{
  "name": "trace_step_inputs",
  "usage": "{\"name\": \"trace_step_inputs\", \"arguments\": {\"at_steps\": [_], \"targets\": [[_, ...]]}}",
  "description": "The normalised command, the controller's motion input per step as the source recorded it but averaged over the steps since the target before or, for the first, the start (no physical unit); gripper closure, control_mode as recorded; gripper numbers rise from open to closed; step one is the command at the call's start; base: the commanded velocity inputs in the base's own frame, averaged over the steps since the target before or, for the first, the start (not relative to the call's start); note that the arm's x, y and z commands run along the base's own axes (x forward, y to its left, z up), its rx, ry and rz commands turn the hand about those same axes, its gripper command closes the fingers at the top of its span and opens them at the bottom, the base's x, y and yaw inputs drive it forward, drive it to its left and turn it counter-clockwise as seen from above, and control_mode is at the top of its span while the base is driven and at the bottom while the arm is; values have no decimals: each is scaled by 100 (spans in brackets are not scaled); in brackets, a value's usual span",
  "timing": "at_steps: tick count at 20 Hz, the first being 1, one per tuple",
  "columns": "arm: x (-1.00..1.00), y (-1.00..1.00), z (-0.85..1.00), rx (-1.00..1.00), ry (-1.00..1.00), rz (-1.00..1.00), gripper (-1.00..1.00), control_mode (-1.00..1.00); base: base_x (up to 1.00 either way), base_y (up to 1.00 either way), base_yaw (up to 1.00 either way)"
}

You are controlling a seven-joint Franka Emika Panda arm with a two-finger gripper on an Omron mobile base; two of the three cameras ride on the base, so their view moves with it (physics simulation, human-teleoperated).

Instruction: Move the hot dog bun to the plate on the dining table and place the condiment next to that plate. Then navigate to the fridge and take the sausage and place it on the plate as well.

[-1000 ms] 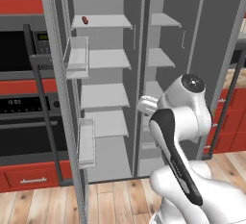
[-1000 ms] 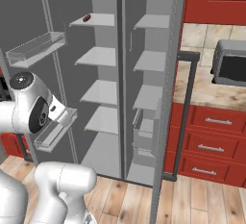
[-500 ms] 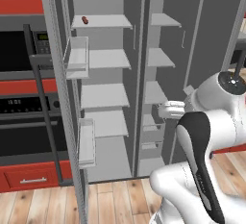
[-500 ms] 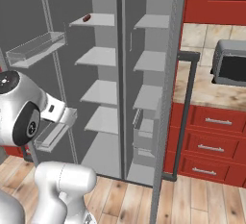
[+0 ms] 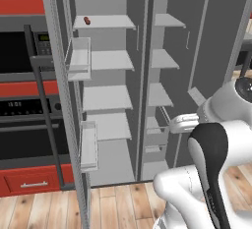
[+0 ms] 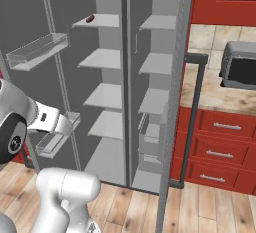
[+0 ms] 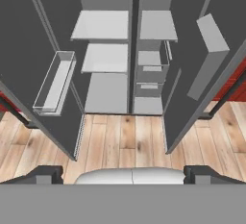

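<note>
Clearly the sausage (image 5: 87, 20) lay on the top left shelf of the open fridge (image 5: 197, 51), high above the gripper (image 7: 123, 174), whose jaws stood wide and empty. Reaching up from so low, the arm could strike a shelf edge or the door bin (image 5: 79, 58), or push the sausage deeper.

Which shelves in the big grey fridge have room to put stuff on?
Nearly all of the fridge has room. The left shelves below the top one look bare, and so do the right-hand shelves beside the middle divider. Only the top left shelf holds anything: the sausage near its left end, with free space to its right.
</note>
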Motion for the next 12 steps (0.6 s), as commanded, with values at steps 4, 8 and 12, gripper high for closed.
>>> {"name": "trace_step_inputs", "arguments": {"at_steps": [4,8,12], "targets": [[0,0,0,0,0,0,-100,-100,0,0,0],[0,0,0,0,0,0,-100,100,39,13,-14],[0,0,0,0,0,0,-100,100,73,36,-33]]}}
